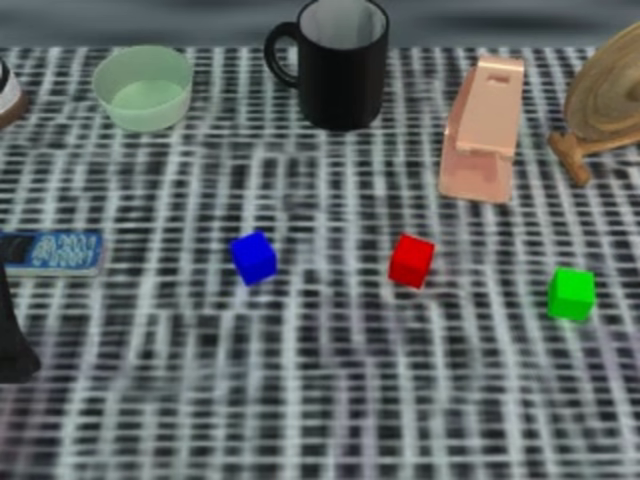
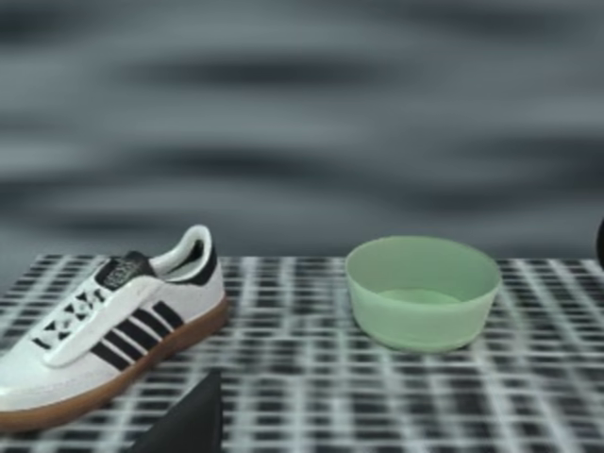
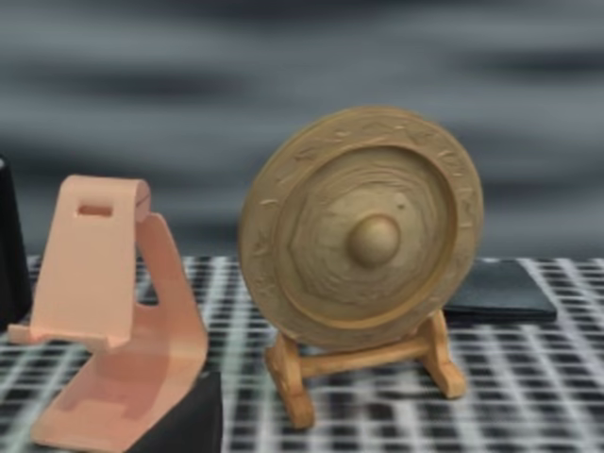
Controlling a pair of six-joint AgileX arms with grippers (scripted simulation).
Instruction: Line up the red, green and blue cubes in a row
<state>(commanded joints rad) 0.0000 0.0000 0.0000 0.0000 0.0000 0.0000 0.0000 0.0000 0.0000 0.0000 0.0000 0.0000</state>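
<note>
You see three cubes on desk [image 1: 320, 400], well apart. Blue cube [image 1: 253, 257] left of middle. Red cube [image 1: 411, 260] right of middle. Green cube [image 1: 571, 293] near right edge, bit closer to you than other two. Black mug [image 1: 335, 60], green bowl [image 1: 143, 86], pink phone stand [image 1: 484, 128] sit at far side. Wooden gong [image 3: 363, 231] at far right. Left arm [image 1: 12, 340] parked at left edge. Left hand, right hand: you cannot tell if wide or narrow.
</note>
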